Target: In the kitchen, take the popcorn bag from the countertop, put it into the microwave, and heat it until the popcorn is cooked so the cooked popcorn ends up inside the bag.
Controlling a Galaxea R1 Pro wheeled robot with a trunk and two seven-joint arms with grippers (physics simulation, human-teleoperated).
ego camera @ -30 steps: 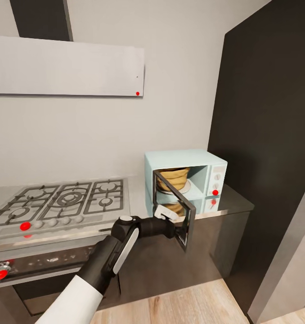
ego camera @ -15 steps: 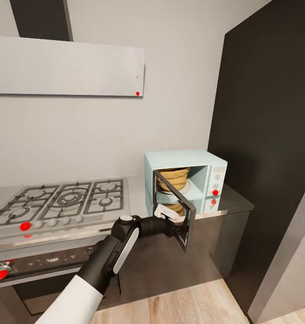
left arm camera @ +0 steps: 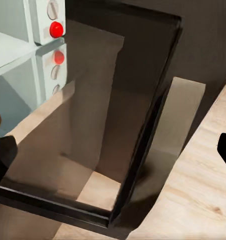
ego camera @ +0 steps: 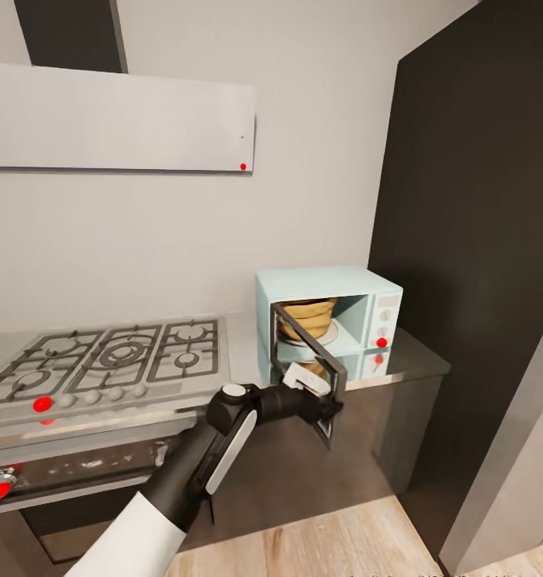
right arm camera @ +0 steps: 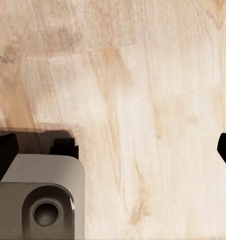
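**Q:** Jaws first, L & R?

**A:** L gripper in the L wrist view: fingertips sit wide apart at the frame's two edges, nothing between them touching either pad. R gripper in the R wrist view: same, tips spread wide, nothing held.

**Q:** Head view, go.

**A:** L arm reaches fwd to the microwave door, which stands partly open, swung toward the robot. Gripper end is right at the door's lower outer edge; can't tell from here if it touches. Microwave sits on the countertop, beside the dark tall cabinet. Popcorn bag is inside the cavity, upright on the pale turntable plate; seen partly through the door glass. Popcorn itself can't be made out. Gas hob is on the other side of the microwave, oven below it, range hood above.

**Q:** L wrist view?

**A:** Dark glass door fills the mid frame, tilted, its corner low. Microwave's control panel w/ a red light beyond it, mirrored in the steel top. Wood floor below.

**Q:** R wrist view?

**A:** Looks down at wood floor; grey part of the robot's base in one corner.
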